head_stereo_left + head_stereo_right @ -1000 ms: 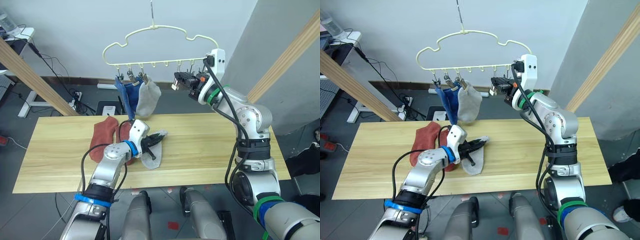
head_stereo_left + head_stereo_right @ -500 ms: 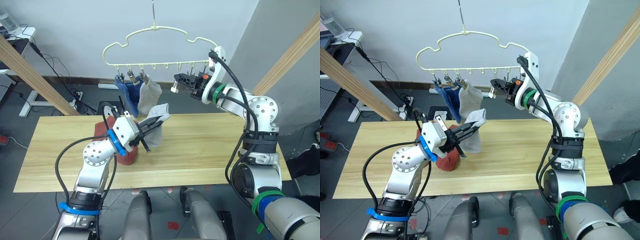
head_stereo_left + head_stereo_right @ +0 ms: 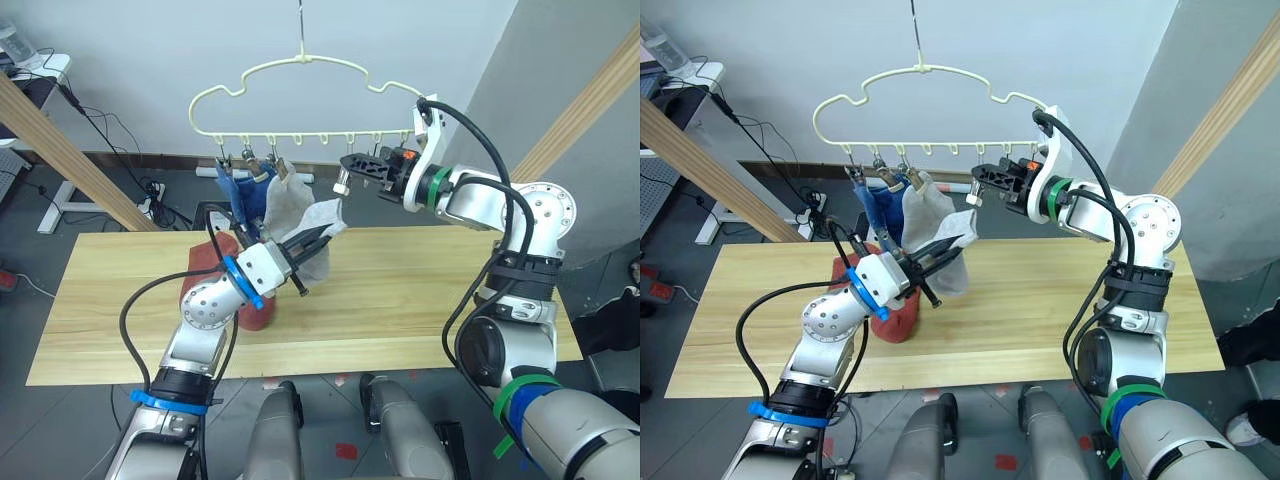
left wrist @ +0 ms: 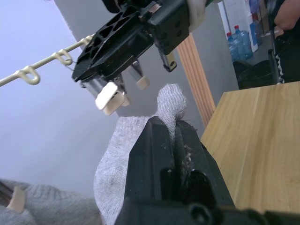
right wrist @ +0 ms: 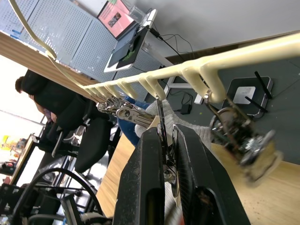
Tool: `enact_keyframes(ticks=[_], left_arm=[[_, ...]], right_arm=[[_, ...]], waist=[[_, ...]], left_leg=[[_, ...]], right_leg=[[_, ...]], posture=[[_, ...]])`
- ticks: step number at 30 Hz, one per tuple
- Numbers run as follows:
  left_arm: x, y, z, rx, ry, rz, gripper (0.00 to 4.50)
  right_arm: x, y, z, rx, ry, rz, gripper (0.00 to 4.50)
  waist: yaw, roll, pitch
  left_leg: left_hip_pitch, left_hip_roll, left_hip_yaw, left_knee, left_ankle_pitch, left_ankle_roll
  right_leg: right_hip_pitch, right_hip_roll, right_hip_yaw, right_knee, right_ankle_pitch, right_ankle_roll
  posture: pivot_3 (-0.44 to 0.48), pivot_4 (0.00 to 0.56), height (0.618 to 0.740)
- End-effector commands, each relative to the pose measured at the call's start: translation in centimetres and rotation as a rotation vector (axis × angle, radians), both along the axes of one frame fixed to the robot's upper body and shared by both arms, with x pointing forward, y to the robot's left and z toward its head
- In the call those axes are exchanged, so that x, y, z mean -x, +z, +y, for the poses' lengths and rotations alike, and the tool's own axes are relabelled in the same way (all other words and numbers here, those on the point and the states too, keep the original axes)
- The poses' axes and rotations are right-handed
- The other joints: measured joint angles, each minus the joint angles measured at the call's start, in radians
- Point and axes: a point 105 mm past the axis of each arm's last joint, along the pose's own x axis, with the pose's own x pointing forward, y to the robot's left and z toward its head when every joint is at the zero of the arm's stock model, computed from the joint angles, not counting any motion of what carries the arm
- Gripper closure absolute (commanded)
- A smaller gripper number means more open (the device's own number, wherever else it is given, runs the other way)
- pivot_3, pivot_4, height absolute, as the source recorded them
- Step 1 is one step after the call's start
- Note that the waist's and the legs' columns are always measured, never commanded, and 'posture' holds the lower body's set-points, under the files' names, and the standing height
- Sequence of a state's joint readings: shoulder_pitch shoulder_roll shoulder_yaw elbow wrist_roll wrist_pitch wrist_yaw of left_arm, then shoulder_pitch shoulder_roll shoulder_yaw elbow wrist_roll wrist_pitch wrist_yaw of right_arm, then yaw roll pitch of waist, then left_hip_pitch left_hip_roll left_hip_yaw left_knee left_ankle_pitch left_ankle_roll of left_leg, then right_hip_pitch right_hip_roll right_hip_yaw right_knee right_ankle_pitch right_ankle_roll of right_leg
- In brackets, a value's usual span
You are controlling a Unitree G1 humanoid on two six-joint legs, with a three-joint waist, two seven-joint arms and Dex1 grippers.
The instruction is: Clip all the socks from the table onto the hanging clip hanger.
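My left gripper (image 3: 320, 237) is shut on a light grey sock (image 3: 322, 255), held in the air above the table (image 3: 430, 290); the sock's tip (image 4: 170, 99) pokes out between the fingers. The pale yellow clip hanger (image 3: 300, 63) hangs above. A blue sock (image 3: 240, 195) and a grey sock (image 3: 287, 200) hang from its left clips. My right gripper (image 3: 350, 163) is shut on one metal clip (image 5: 161, 123) near the middle of the row, just above the held sock. Rust-red socks (image 3: 200, 278) lie on the table under my left arm.
Slanted wooden poles stand at the left (image 3: 70, 150) and the right (image 3: 585, 100) of the table. Cables and a power strip (image 3: 150, 205) lie on the floor behind. A seated person (image 5: 56, 105) appears in the right wrist view.
My left gripper has lifted the grey sock off the table and brought it up under the clips. My right gripper moved left, and the hanger swung left with it.
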State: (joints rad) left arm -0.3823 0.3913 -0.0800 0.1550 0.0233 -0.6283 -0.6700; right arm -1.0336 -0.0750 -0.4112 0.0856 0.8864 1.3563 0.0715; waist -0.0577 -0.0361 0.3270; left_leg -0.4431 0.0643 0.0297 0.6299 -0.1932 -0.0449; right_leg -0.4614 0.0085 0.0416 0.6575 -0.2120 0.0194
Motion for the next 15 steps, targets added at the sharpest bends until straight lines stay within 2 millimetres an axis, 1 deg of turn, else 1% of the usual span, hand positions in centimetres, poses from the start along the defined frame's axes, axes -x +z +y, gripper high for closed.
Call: enact_keyframes(ticks=[1, 8, 15], left_arm=[[0.46, 0.8, -0.28, 0.004, -0.023, -0.057, 4.46], [0.39, 1.51, -0.28, -0.001, -0.027, -0.107, 4.46], [0.24, 1.65, -0.21, -0.008, -0.012, -0.136, 4.46]], right_arm=[[0.22, 0.56, 0.07, -0.001, 0.005, -0.013, 4.44], [-0.05, 0.08, -0.16, 0.006, -0.021, 0.006, 4.44], [-0.14, -0.14, -0.23, 0.008, -0.025, 0.016, 4.44]], waist=[[0.0, 0.0, 0.0], [0.0, 0.0, 0.0], [0.0, 0.0, 0.0]], left_leg=[[0.0, 0.0, 0.0, 0.0, 0.0, 0.0], [0.0, 0.0, 0.0, 0.0, 0.0, 0.0], [0.0, 0.0, 0.0, 0.0, 0.0, 0.0]], right_leg=[[0.0, 0.0, 0.0, 0.0, 0.0, 0.0], [0.0, 0.0, 0.0, 0.0, 0.0, 0.0], [0.0, 0.0, 0.0, 0.0, 0.0, 0.0]], posture=[[-0.078, 0.325, 0.74], [-0.078, 0.328, 0.74], [-0.076, 0.33, 0.74]])
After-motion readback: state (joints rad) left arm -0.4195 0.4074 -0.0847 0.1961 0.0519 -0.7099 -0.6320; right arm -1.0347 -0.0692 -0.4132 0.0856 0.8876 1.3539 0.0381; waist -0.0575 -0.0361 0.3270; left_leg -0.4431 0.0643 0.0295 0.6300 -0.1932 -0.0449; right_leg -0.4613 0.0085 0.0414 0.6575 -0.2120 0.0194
